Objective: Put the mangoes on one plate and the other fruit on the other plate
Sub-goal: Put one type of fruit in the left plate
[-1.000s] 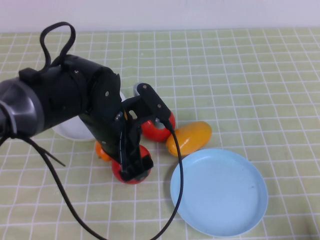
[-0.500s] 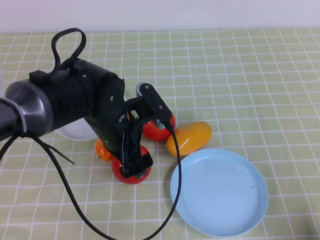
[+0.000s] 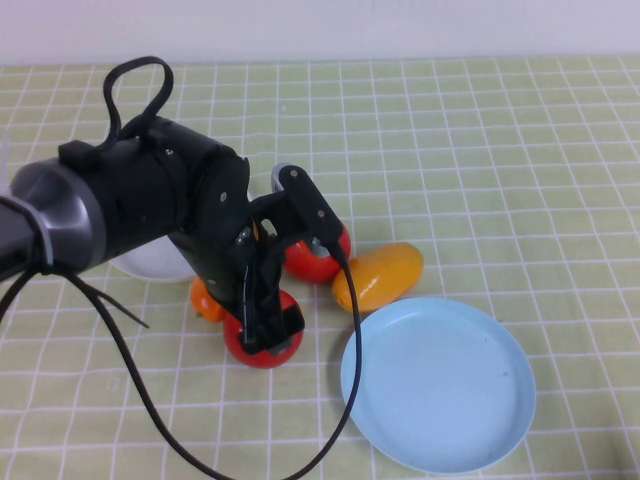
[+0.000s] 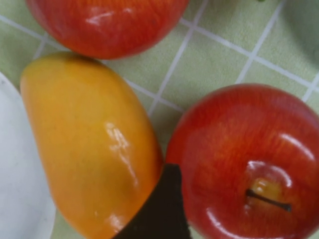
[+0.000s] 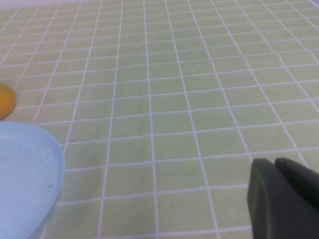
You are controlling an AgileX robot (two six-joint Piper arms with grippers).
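Left gripper (image 3: 268, 335) over front apple (image 3: 262, 345) — right gripper (image 5: 284, 199) parked

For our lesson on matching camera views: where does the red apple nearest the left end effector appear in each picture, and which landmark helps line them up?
High view: the apple sits low, left of centre, partly under the left end effector.
Left wrist view: the same apple fills one side, stem showing.
Right wrist view: not in it; the right end effector hangs over bare cloth.
Shared landmark: the mango beside it.

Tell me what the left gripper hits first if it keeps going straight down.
Most likely the near red apple: the left gripper sits right over it, one finger between it and the mango. Right gripper stays clear.
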